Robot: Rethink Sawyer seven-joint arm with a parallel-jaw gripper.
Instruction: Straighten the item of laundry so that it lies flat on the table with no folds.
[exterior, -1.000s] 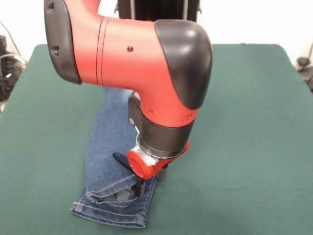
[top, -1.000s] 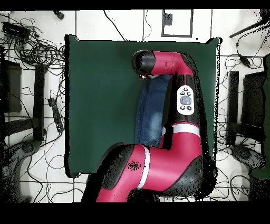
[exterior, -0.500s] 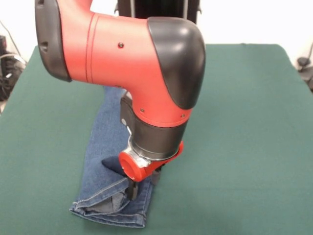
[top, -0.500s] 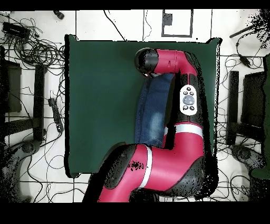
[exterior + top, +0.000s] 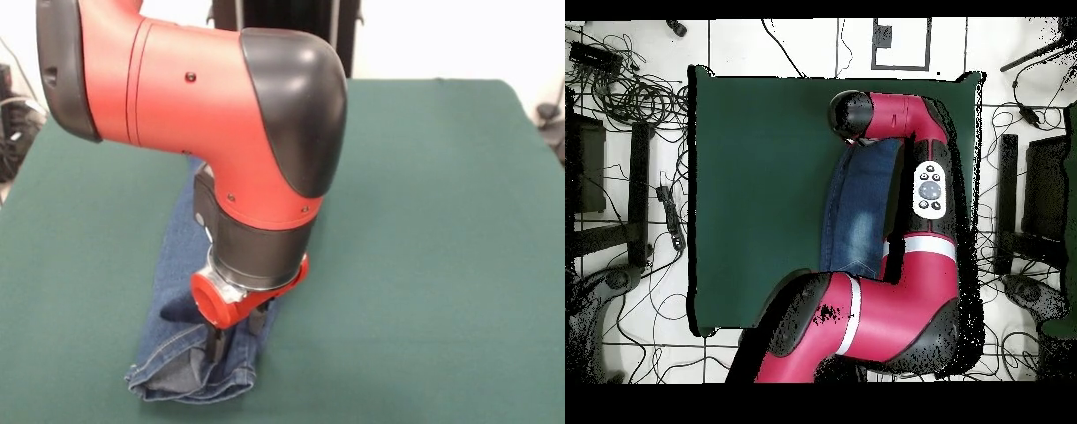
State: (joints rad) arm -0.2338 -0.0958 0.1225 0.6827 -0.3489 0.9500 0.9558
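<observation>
My claw (image 5: 231, 337) is open at a fold of the small medium-blue denim jeans (image 5: 181, 291), which lie as a narrow doubled strip running from mid dark green felt tabletop (image 5: 441, 247) toward its camera-side edge, presumably for peeling the layer open.

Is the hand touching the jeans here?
Touching. The front view shows the hand pressed down into the bunched near end of the jeans, no gap visible. Overhead, the arm hides it.
</observation>
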